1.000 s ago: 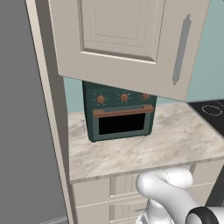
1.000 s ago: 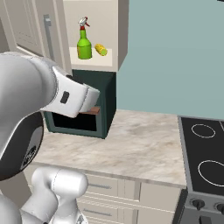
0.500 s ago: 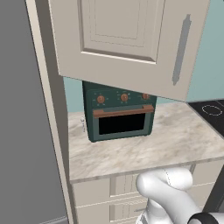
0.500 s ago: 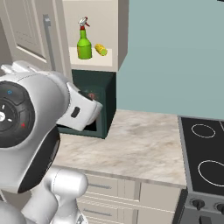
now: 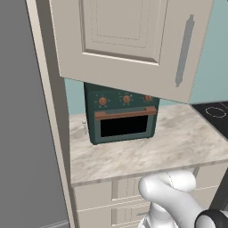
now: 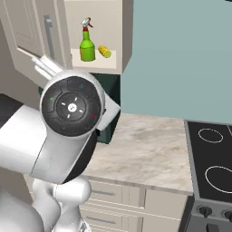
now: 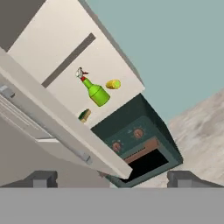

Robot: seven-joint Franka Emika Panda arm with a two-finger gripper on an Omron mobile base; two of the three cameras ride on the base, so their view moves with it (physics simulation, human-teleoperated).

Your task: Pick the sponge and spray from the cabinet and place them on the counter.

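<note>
Beige raised-panel cabinet door [image 6: 27,41] with its long grey bar handle [image 6: 49,38] hangs open at left. On the open shelf, the slim green spray bottle with a red top [image 6: 87,45] stands upright, a small yellow-and-green sponge block [image 6: 104,51] just left of it. Below sits the dark green oven [image 5: 122,115] on the marbled beige counter [image 6: 145,152]. The gripper [image 7: 111,178] holds its dark fingertips wide apart, gripping nothing.
</note>
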